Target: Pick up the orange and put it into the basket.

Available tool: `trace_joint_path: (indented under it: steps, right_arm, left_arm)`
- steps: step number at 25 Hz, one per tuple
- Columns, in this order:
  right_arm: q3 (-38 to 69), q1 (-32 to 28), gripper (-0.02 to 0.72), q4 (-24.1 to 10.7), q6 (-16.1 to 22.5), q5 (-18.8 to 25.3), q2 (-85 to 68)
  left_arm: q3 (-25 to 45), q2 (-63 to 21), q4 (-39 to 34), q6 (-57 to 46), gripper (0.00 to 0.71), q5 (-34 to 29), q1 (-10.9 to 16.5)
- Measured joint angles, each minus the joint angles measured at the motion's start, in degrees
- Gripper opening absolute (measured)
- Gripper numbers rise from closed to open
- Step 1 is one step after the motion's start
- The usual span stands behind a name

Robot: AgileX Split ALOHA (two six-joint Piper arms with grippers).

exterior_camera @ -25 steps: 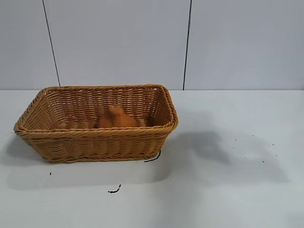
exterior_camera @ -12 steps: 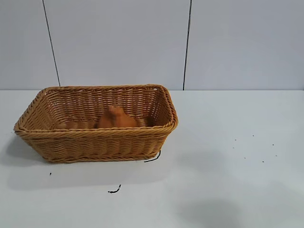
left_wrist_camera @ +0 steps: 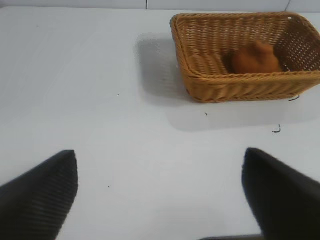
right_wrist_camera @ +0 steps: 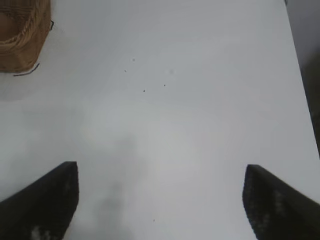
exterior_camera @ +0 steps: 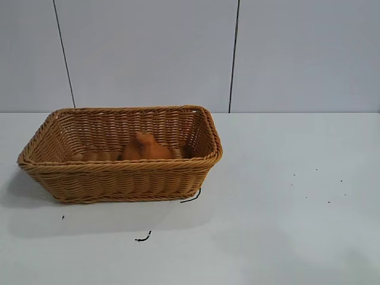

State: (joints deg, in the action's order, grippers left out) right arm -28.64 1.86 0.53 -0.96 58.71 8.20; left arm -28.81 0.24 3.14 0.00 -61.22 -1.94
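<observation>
The orange (exterior_camera: 144, 147) lies inside the wicker basket (exterior_camera: 119, 168) on the left of the white table. It also shows in the left wrist view (left_wrist_camera: 256, 58), inside the basket (left_wrist_camera: 240, 80). A corner of the basket (right_wrist_camera: 22, 42) shows in the right wrist view. Neither arm shows in the exterior view. My left gripper (left_wrist_camera: 160, 192) is open and empty above bare table, well away from the basket. My right gripper (right_wrist_camera: 160, 195) is open and empty above bare table to the basket's right.
Small black marks lie on the table in front of the basket (exterior_camera: 142, 238) and by its front right corner (exterior_camera: 191, 197). A few dark specks (exterior_camera: 328, 202) dot the table on the right. A grey panelled wall stands behind.
The large shadow on the table right of the basket has moved toward the front and faded out. The orange and basket have not moved.
</observation>
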Motion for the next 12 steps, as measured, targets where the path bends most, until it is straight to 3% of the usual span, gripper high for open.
trace_joint_path:
  steps: [12]
  right_arm:
    - [0.0, 0.0, 0.634, 0.0, 0.2, 0.0, -8.4]
  left_arm:
    - [0.0, 0.0, 0.0, 0.0, 0.639, 0.0, 0.0]
